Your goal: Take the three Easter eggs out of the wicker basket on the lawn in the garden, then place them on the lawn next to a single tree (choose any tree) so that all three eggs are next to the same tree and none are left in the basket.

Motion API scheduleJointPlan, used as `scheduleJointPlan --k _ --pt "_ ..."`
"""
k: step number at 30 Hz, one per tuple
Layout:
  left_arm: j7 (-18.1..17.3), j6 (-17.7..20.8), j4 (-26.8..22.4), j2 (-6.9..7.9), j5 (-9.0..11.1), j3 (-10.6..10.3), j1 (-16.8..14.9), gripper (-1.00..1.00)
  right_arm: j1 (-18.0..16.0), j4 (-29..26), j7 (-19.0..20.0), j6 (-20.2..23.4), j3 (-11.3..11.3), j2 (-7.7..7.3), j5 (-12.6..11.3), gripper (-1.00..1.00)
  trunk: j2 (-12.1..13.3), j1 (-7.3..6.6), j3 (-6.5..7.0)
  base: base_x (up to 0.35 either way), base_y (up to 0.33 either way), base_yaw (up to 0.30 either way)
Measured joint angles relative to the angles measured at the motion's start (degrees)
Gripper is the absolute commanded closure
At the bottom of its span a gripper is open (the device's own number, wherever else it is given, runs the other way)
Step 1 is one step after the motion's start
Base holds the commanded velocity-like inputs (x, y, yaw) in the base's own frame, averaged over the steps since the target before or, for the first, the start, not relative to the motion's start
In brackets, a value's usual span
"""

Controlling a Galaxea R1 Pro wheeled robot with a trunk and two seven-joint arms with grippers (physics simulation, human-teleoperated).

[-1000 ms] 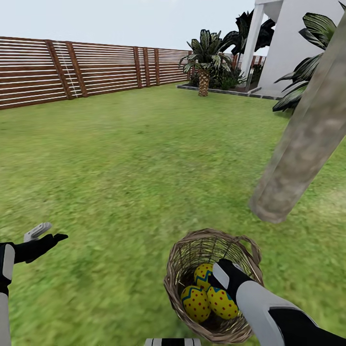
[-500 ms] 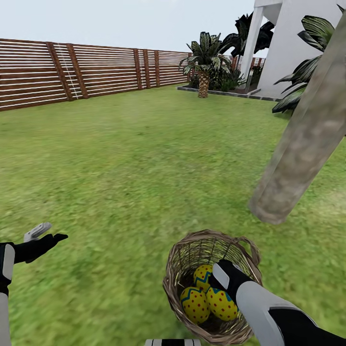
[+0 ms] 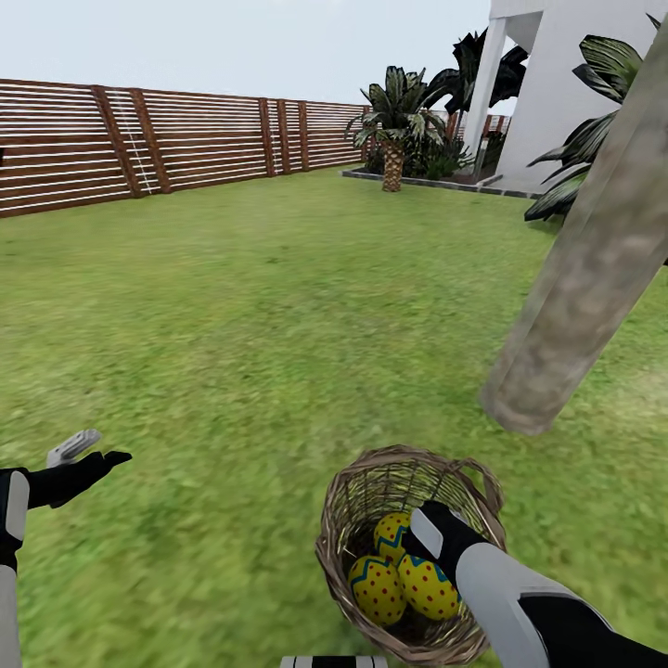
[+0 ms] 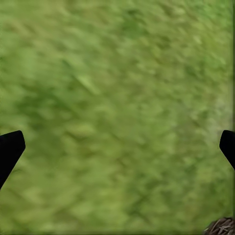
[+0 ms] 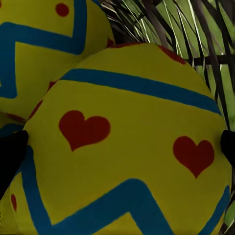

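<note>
Easter eggs [image 3: 401, 572] lie in wicker basket [image 3: 371, 482], lower centre; right gripper [image 3: 429, 536] directly over nearest egg [image 5: 127, 147], jaws spread astride, not yet closed.

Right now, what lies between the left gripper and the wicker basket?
Only bare lawn, per the head view, separates the left gripper from the wicker basket.

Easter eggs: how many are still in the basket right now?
3, all inside the wicker basket: one toward the front left, one at the back, and one on the right just under the right gripper, whose arm partly hides it. None lie on the lawn.
</note>
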Motion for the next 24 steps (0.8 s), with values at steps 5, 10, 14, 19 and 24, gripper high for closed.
scheduleJointPlan --k 5,10,14,19,24 --pt "0.0 0.0 0.0 0.0 0.01 -0.02 0.01 -1.0 -0.01 0.0 0.0 0.01 0.01 0.01 0.0 1.0 0.04 -0.08 0.66 0.0 0.0 0.0" --pt "0.0 0.05 0.0 0.02 0.02 -0.02 0.0 -1.0 0.01 0.0 0.0 -0.06 0.01 0.04 0.0 1.0 0.1 -0.21 1.77 0.0 0.0 0.0" --pt "0.0 0.56 0.0 0.06 0.01 -0.02 0.0 -1.0 -0.02 -0.04 0.0 -0.07 0.01 0.08 0.0 1.0 0.16 -0.31 2.65 0.0 0.0 0.0" --pt "0.0 1.48 0.03 0.03 0.01 -0.06 0.01 -1.0 -0.04 -0.09 0.08 -0.07 0.08 0.48 0.0 1.0 0.22 -0.44 3.76 0.0 0.0 0.0" --pt "0.01 2.5 0.17 0.06 -0.01 -0.05 0.0 -1.0 -0.05 -0.25 0.26 0.13 0.23 0.89 0.19 1.0 0.23 -0.44 3.77 0.0 0.0 0.0"
